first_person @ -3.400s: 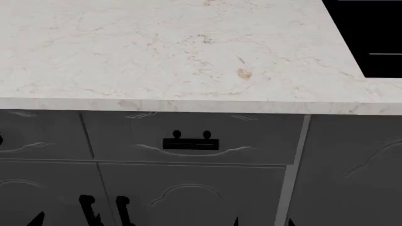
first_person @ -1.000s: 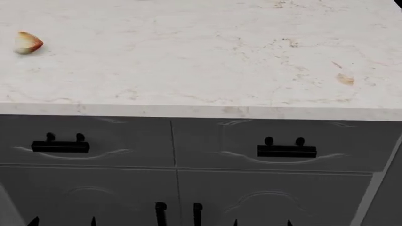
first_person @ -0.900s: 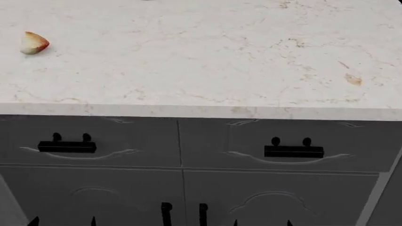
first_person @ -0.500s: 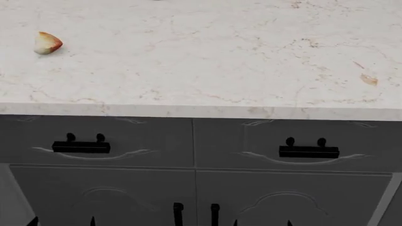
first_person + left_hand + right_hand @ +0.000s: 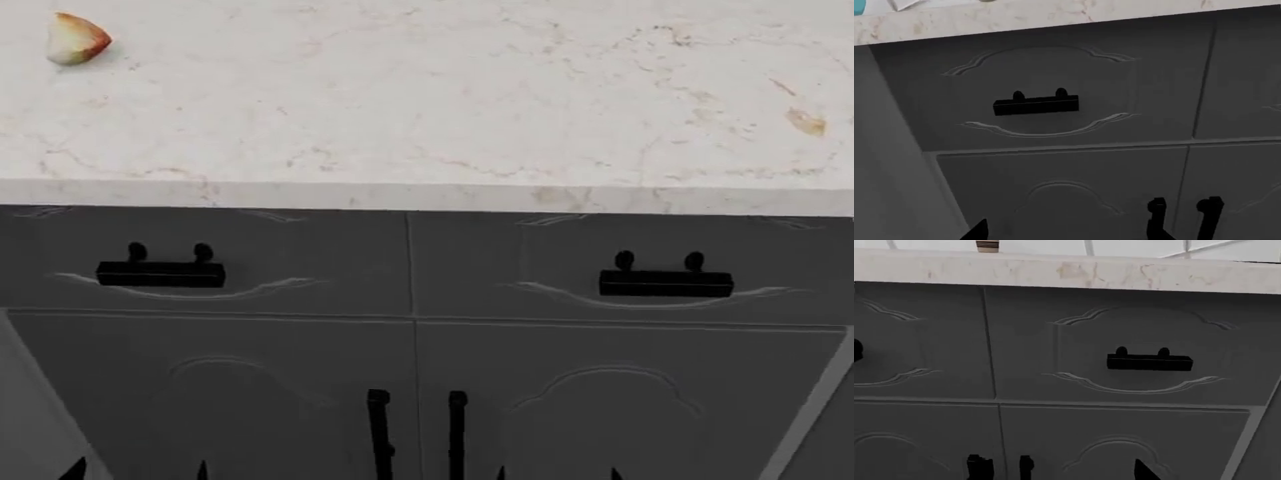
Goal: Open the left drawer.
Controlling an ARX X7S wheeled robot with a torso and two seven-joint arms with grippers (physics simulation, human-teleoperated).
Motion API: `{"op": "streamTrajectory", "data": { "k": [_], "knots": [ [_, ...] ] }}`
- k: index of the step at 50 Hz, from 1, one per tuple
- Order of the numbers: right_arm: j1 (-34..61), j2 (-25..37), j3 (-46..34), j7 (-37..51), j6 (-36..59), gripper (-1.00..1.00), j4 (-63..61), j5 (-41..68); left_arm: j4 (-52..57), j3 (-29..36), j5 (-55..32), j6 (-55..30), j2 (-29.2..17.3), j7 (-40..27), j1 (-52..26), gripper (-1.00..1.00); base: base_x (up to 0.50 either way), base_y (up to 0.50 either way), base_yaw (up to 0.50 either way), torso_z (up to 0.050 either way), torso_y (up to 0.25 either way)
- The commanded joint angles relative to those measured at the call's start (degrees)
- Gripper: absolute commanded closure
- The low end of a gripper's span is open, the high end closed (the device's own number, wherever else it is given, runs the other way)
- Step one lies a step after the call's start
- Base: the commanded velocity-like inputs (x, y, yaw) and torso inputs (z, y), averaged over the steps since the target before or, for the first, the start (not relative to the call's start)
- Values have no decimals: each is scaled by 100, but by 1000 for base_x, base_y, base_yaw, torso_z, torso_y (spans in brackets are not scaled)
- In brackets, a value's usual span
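The left drawer point(image 5: 254, 260) is a wide dark-grey front with carved swirls and a horizontal black bar handle point(image 5: 160, 272). It sits flush with the matching right drawer point(image 5: 747, 265), shut. In the left wrist view the drawer point(image 5: 1121, 90) and its handle point(image 5: 1035, 104) face the camera at a distance. My left gripper point(image 5: 136, 473) shows only as two black tips at the bottom edge, apart and empty, below the drawer. Two fingertips show in the left wrist view. My right gripper point(image 5: 557, 474) is likewise open and empty, with two fingertips point(image 5: 1144, 471) in its wrist view.
A pale marble countertop point(image 5: 427, 110) overhangs the drawers, with a small cream-and-red object point(image 5: 78, 38) at its far left. Two taller cabinet doors with vertical black handles point(image 5: 380, 435) stand below. The right drawer's handle point(image 5: 1149, 361) shows in the right wrist view.
The head view has panned left, bringing the left drawer into view, then tilted down so the counter edge sits higher in frame. Both drawers stay shut.
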Motion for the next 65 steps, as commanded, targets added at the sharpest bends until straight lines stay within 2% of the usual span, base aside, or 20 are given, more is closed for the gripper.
{"op": "streamTrajectory", "data": {
  "k": [1,33,42,50,53,65],
  "knots": [
    [-30,-58,58,-59,127,-100,-158,-70,-115,-58,-29,319,47,233,32,-100,0,0,0,0,-180],
    [12,18,-46,18,-2,-100,-16,7,-71,55,-107,335,-33,130,44,-100,-1,0,0,0,-176],
    [21,37,-70,44,0,-100,-10,36,-43,54,-191,271,-32,101,15,-100,0,0,0,0,0],
    [14,62,-81,71,34,-100,-68,79,131,112,-52,-205,-50,-124,-39,-100,0,0,0,0,0],
    [7,75,-91,70,6,-100,-78,84,169,67,-246,120,-69,43,50,-100,0,0,0,0,0],
    [-1,108,-141,56,-59,-100,-94,127,57,119,-177,127,-72,-70,10,-100,255,0,0,0,0]
  ]
}}
